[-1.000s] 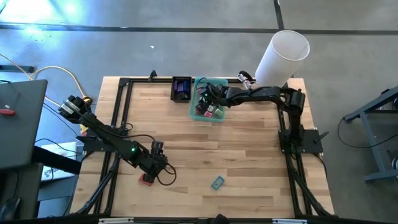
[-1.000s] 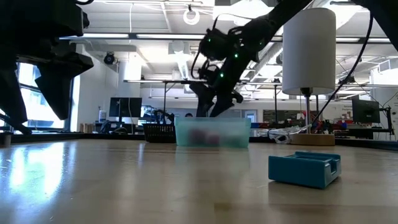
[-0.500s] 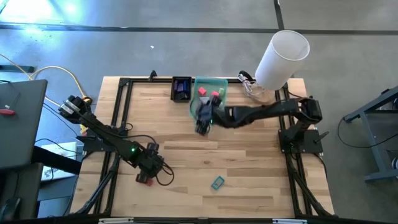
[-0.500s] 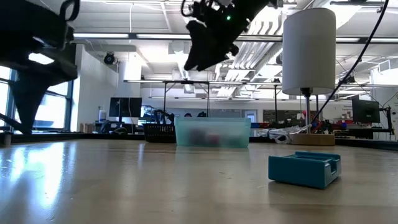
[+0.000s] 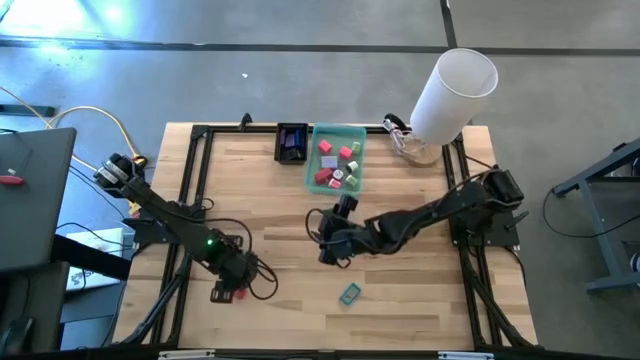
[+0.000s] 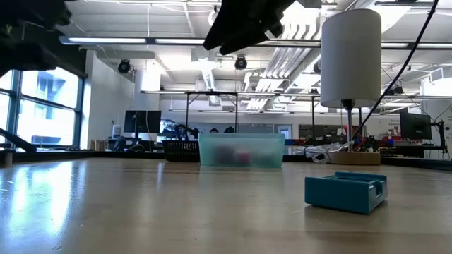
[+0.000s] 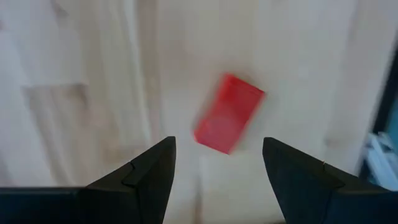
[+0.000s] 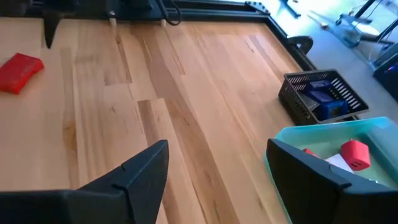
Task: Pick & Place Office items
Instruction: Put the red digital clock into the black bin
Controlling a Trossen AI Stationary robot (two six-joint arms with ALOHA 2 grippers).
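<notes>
A red block [image 7: 228,113] lies flat on the wood near the table's front left, also seen as the red block [image 5: 237,293]. My left gripper [image 7: 217,174] hangs open above it, pointing down, one finger either side of it in the wrist view and clear of it. My right gripper [image 5: 326,250] is open and holds nothing, high over the table's middle; the low view shows my right gripper [image 6: 244,25] near the top. A teal block [image 5: 349,293] rests on the table at front centre. Several small coloured pieces lie in the green tray [image 5: 352,132].
A small black tray [image 5: 292,142] stands left of the green tray at the far edge. A big white cylinder [image 5: 455,88] stands at the far right corner. Black frame rails [image 5: 190,200] run along the table's sides. Bare wood lies between the two grippers.
My right gripper has left the green tray and swung toward the table's near edge, to over the middle, rising as it went. My left gripper has risen a little and tipped more steeply downward above the red block, which has stayed on the table.
</notes>
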